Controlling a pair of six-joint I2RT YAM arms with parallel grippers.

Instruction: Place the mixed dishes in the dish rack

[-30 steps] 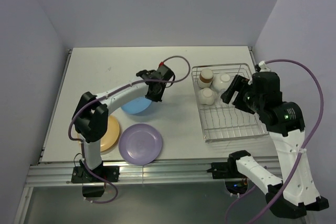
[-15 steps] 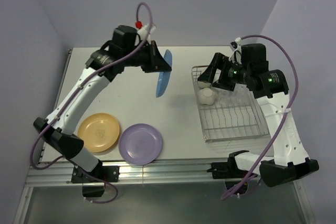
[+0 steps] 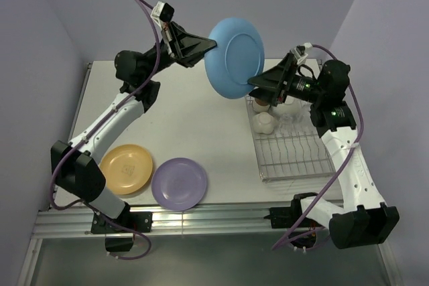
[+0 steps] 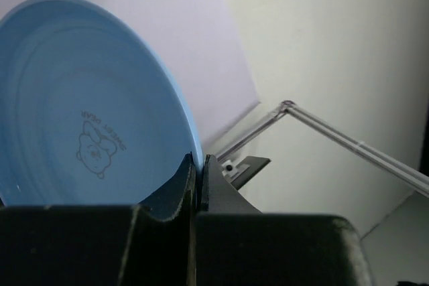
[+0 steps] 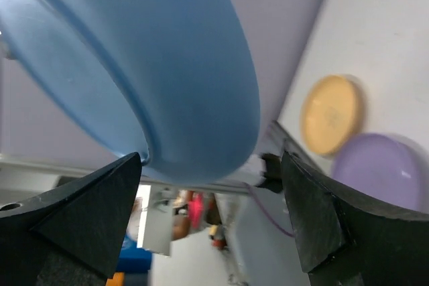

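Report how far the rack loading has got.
Done: small dishes sit at the far end of the rack. In hand: the left end effector holds the blue plate aloft by its rim, with the open right end effector straddling the opposite edge. Left: the orange plate and purple plate lie on the table.
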